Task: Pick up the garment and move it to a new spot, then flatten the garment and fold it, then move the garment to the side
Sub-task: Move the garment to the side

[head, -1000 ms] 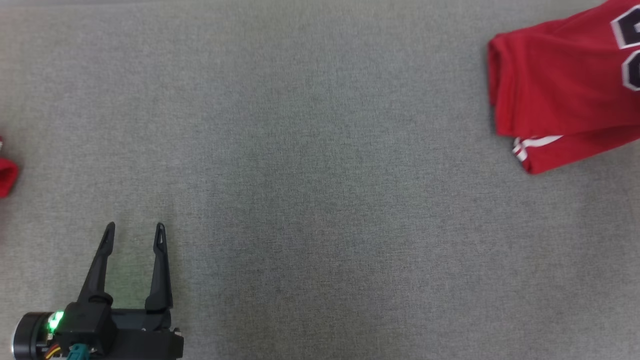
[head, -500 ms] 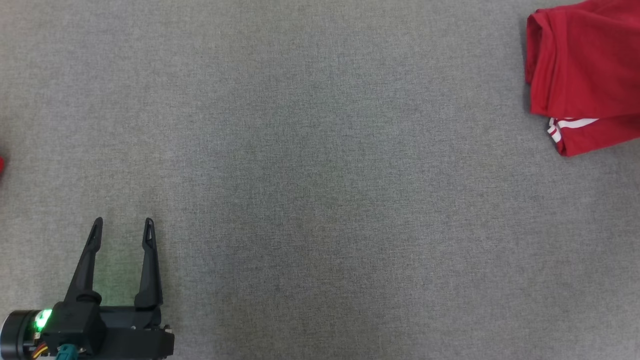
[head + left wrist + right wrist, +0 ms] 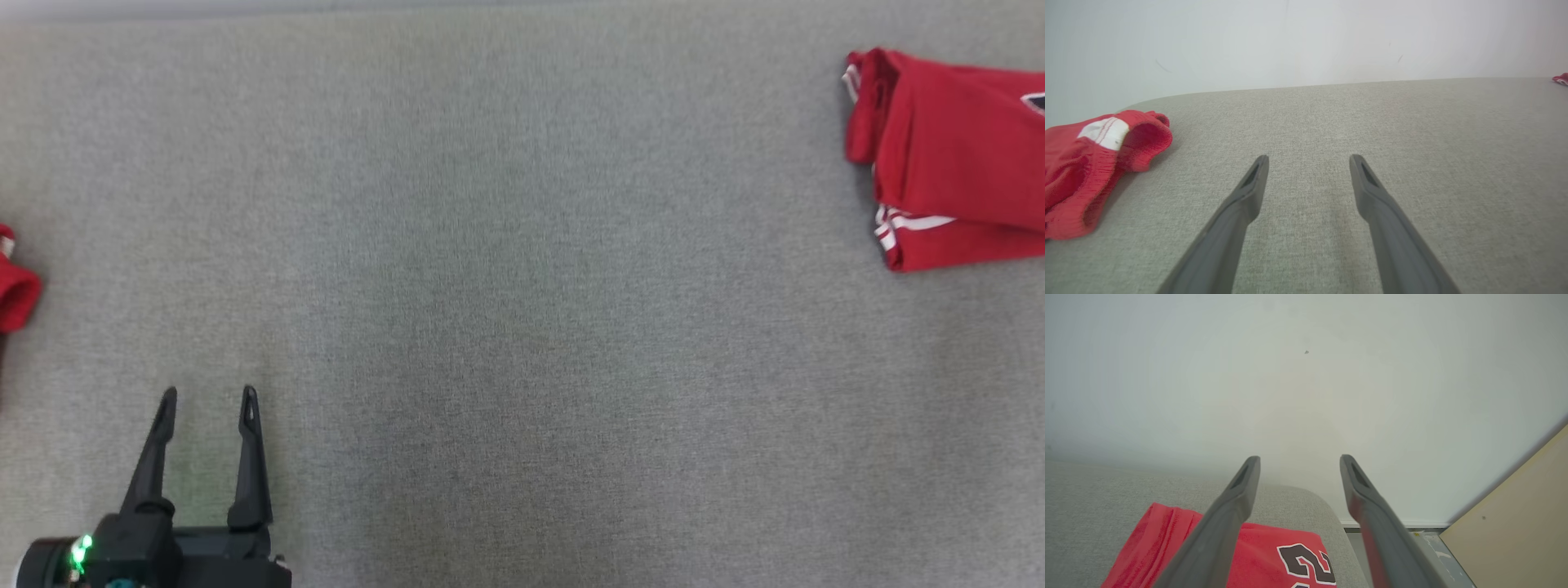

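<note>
The garment (image 3: 955,155) is a red jersey with white trim, lying folded on the grey table (image 3: 522,286) at the far right. The right wrist view shows it (image 3: 1274,555) from above, with a dark numeral on its top layer. My right gripper (image 3: 1299,459) hangs over it, open, with nothing between its fingers and apart from the cloth. My left gripper (image 3: 208,396) rests at the lower left of the head view, far from the jersey. It is open and empty, its fingers (image 3: 1249,192) low over bare table.
A second red piece of clothing (image 3: 15,294) with an elastic waistband (image 3: 1090,163) lies at the table's left edge, left of my left gripper. A white wall stands behind the table. Past the table's rounded right end are the floor and a tan board (image 3: 1515,522).
The head camera has shifted. The jersey hung tilted with its edge slanting; now it lies flat and squared on the table at the right. My left gripper has stayed open.
</note>
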Robot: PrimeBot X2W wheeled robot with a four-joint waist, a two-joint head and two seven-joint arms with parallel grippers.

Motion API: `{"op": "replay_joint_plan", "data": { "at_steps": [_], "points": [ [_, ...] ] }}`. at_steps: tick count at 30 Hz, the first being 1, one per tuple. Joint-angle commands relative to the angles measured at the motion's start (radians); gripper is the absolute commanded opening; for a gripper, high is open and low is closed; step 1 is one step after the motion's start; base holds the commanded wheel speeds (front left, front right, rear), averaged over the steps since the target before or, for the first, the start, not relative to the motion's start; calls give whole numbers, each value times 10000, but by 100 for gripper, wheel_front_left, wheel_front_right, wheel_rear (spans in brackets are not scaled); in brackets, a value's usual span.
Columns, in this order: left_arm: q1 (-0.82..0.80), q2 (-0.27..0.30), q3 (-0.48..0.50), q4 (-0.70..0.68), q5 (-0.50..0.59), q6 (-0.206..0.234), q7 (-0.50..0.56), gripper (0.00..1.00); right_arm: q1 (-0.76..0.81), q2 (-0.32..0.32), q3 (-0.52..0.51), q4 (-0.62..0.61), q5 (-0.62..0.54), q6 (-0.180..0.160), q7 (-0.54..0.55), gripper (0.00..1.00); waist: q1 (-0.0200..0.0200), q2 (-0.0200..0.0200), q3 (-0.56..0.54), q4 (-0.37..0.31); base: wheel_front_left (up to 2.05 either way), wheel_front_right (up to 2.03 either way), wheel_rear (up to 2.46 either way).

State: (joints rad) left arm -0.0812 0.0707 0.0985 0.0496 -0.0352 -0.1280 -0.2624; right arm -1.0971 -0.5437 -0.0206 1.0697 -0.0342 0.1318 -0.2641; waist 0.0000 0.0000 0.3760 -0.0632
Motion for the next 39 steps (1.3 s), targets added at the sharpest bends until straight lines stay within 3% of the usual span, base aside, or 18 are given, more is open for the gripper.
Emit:
{"op": "replay_joint_plan", "data": {
  "at_steps": [1, 10, 27, 39],
  "points": [
    [189, -52, 19, 42, -9, 26, -29, 100, 420, 162, -160, -313, 170, -16, 3, 100, 0, 0, -485, -14, 0, 0, 0],
    [855, -167, 126, 184, -98, 61, -28, 100, 3050, 1531, -857, -3121, 1066, -16, -2, 100, 0, 0, -1564, 15, 0, 0, 0],
    [1377, -205, -205, 270, -153, 230, -28, 100, 8115, 4023, -347, -7446, 1469, -16, -2, 100, 0, 0, -2661, 679, 0, 0, 0],
    [1661, -206, -529, 354, -262, 444, -28, 100, 10555, 4854, -437, -9199, 1439, -16, -2, 100, 0, 0, -3153, 850, 0, 0, 0]
  ]
}}
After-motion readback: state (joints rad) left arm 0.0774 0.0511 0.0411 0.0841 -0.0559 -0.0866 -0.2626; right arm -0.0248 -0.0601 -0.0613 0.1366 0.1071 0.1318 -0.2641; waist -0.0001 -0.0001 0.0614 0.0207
